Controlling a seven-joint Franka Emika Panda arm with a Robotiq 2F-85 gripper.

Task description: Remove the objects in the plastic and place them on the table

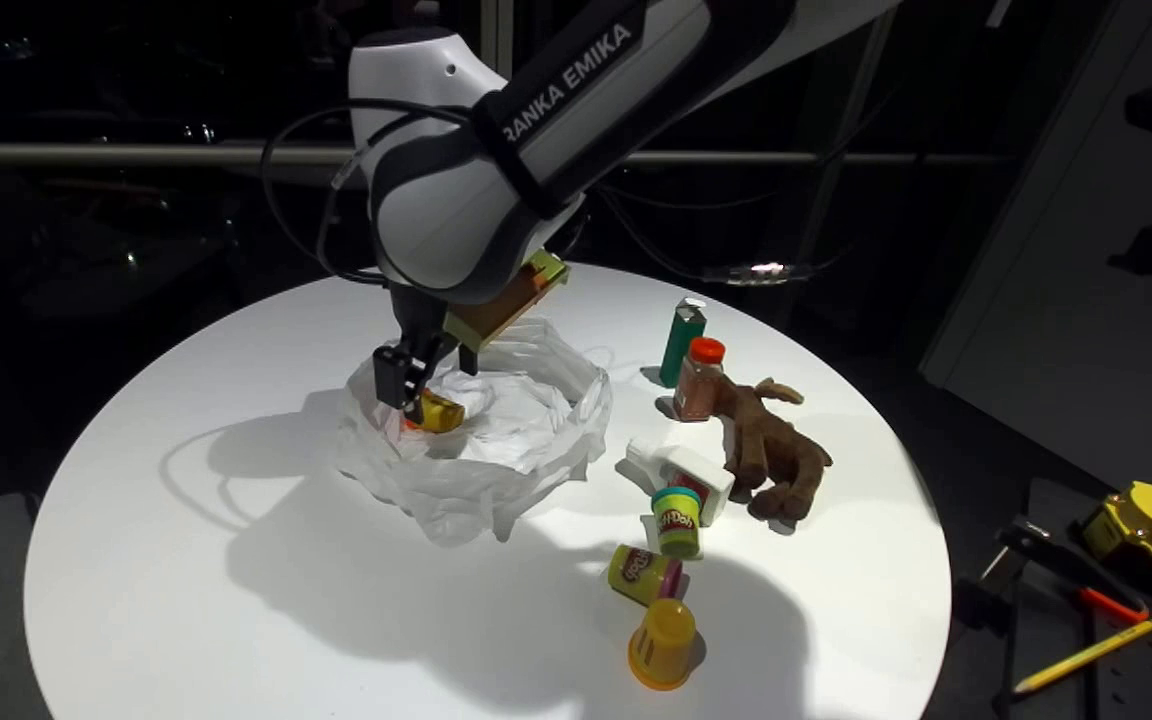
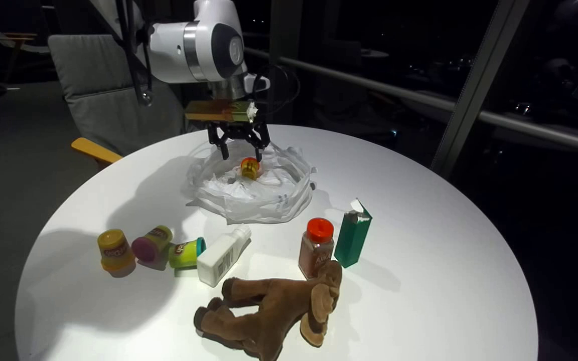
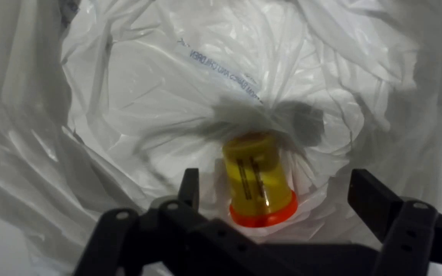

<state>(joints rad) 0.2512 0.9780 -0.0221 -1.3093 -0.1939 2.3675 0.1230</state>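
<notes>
A yellow tub with a red-orange lid (image 3: 259,180) lies in the white plastic bag (image 3: 148,96). In both exterior views the tub (image 1: 443,413) (image 2: 250,170) shows inside the open, crumpled bag (image 1: 496,490) (image 2: 254,210). My gripper (image 3: 274,184) is open and empty above the tub. In the wrist view the tub lies between the spread fingers, nearer the left one, with its lid towards the gripper's base. In both exterior views the gripper (image 1: 441,390) (image 2: 242,157) points down over the bag's opening. No other object shows in the bag.
On the white table (image 1: 186,600) stand a green box (image 2: 353,238) and a red-lidded shaker (image 2: 315,250). A brown plush moose (image 2: 279,306), a white bottle (image 2: 221,258), a teal-lidded tub (image 1: 678,522), a purple-lidded tub (image 1: 641,573) and a yellow tub (image 1: 664,640) are beside them.
</notes>
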